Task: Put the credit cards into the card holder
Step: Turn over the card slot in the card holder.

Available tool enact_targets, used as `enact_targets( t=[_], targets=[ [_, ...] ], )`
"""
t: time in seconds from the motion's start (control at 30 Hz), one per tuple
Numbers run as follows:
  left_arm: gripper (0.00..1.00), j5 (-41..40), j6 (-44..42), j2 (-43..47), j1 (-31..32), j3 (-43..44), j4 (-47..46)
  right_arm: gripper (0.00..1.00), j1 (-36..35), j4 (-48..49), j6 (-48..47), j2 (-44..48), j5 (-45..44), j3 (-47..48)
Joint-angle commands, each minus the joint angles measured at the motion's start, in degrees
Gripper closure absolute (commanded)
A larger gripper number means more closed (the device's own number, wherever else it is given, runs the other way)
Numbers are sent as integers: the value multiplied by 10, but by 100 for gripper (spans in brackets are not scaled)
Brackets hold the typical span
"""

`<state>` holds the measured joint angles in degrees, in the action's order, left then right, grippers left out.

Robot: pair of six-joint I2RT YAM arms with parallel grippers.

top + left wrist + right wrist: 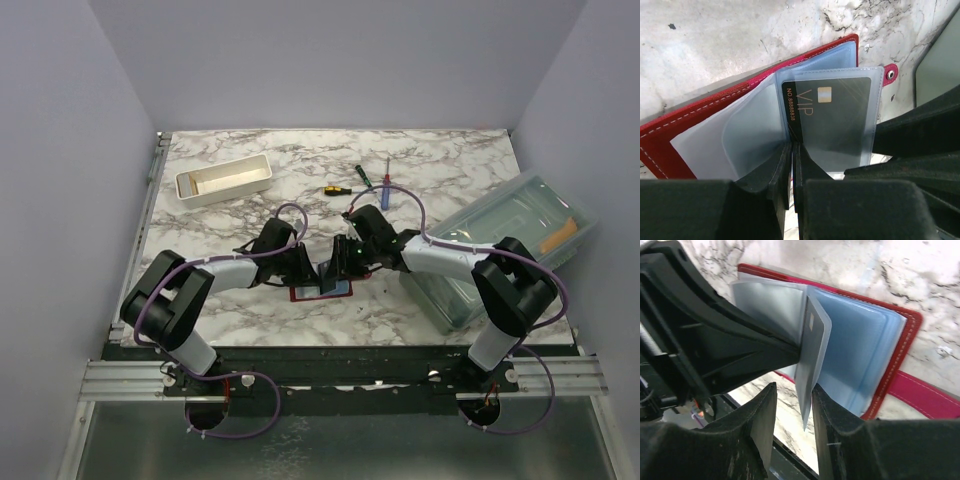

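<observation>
The dark-red card holder (308, 294) lies open near the table's front edge, its clear sleeves fanned up; it also shows in the left wrist view (690, 125) and the right wrist view (900, 335). A dark card (835, 115) printed "VIP" sits inside one upright sleeve, seen at a slant in the right wrist view (810, 350). My left gripper (791, 150) is shut on that sleeve's lower corner. My right gripper (794, 387) is open, with the sleeve's free edge between its fingers and against the right one. Both grippers meet over the holder (335, 265). No tan card shows at the holder.
A white tray (223, 181) stands at the back left. A clear plastic box (510, 240) with a tan-orange strip (557, 238) on it stands at the right. Screwdrivers (337, 188) and a pen-like tool (385, 188) lie behind the grippers.
</observation>
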<state>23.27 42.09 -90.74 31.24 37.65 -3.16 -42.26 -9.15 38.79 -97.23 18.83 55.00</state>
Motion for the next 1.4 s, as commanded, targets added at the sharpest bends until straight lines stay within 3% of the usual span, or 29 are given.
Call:
enact_targets(
  t=[0.0, 0.13, 0.4, 0.77, 1.03, 1.2, 1.37],
  targets=[
    [89, 3, 21, -7, 5, -19, -31, 63, 1, 53, 19, -5, 47, -10],
    [84, -6, 28, 22, 5, -18, -14, 63, 2, 78, 24, -1, 52, -21],
    [59, -69, 25, 149, -1, -4, 109, 60, 2, 86, -10, -26, 85, -3],
    [43, -158, -8, 288, -91, 57, 303, 52, -55, 42, -30, -99, 53, 94],
    [37, -182, -21, 285, -124, 105, 329, 39, -66, 23, -35, -59, 19, 82],
    [31, -191, -41, 252, -172, 162, 338, 37, -65, -30, -57, -28, -6, 83],
    [26, -206, -45, 214, -235, 215, 341, 37, -63, 6, -58, -55, 30, 69]
  ],
)
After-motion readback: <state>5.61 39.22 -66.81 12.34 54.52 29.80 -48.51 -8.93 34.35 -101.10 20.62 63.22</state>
